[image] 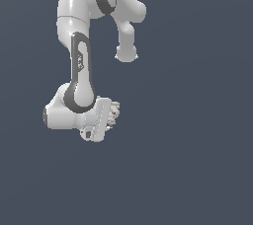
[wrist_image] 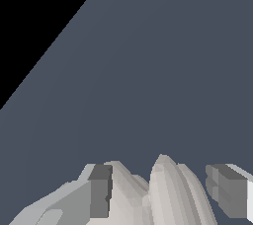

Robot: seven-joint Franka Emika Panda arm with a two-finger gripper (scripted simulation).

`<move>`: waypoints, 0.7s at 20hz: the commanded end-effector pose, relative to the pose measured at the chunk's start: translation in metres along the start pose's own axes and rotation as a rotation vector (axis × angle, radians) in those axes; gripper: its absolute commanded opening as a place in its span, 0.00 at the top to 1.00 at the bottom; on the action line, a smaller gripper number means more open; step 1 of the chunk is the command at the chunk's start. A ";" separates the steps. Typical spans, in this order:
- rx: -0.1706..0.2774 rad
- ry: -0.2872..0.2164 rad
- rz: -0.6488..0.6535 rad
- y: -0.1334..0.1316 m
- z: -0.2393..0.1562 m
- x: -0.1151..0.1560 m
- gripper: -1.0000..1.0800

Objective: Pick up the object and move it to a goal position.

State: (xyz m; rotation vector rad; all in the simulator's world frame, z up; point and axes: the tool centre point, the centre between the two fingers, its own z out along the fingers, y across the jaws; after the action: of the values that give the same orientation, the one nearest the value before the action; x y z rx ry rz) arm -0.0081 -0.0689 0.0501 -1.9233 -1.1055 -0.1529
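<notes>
Low at exterior view's left: arm folded down, jaws (image: 111, 115) pointing toward exterior view's right, object (image: 114, 112) lodged at their tips, well off any counter; none visible, only flat slate backdrop. Goal marker not seen. Arm glossy white with grey joint bands.

Between fingers, wrist view: object (wrist_image: 158, 194) sits straight ahead, one grey pad (wrist_image: 100, 192) touching its side, other pad (wrist_image: 226, 189) just beside it, contact unclear. Jaws wide apart, apparently holding object. Matte pale beige lump, faceted ridged lobes, ridges running along finger direction.
</notes>
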 end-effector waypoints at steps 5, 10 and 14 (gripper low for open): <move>0.000 0.000 0.002 0.000 0.000 -0.001 1.00; 0.000 0.000 0.000 0.000 0.000 0.000 1.00; 0.000 0.000 0.000 -0.006 0.001 0.005 1.00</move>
State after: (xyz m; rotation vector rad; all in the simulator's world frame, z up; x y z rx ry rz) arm -0.0090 -0.0658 0.0532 -1.9236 -1.1046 -0.1529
